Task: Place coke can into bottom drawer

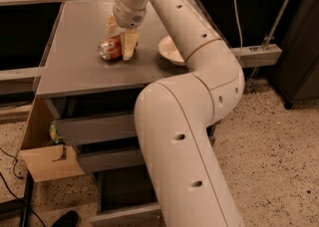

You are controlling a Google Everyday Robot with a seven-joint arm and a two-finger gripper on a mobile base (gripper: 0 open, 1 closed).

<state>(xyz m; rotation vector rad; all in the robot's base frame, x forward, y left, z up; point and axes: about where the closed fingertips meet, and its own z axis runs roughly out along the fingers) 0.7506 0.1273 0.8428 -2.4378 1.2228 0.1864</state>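
Observation:
The coke can (pixel 109 50) lies on its side on the grey cabinet top (pixel 75 66), red-orange with a silver end facing left. My gripper (pixel 123 39) is down over the can's right end, touching or almost touching it. The bottom drawer (pixel 124 193) stands pulled out near the floor, under two shallower grey drawers, its interior dark. My arm partly hides its right side.
A cream bowl (pixel 171 52) sits on the top, right of the can. A cardboard box (pixel 47 161) with a green packet (pixel 54 132) stands left of the drawers. My large white arm (pixel 179 136) fills the front right. A speckled floor lies to the right.

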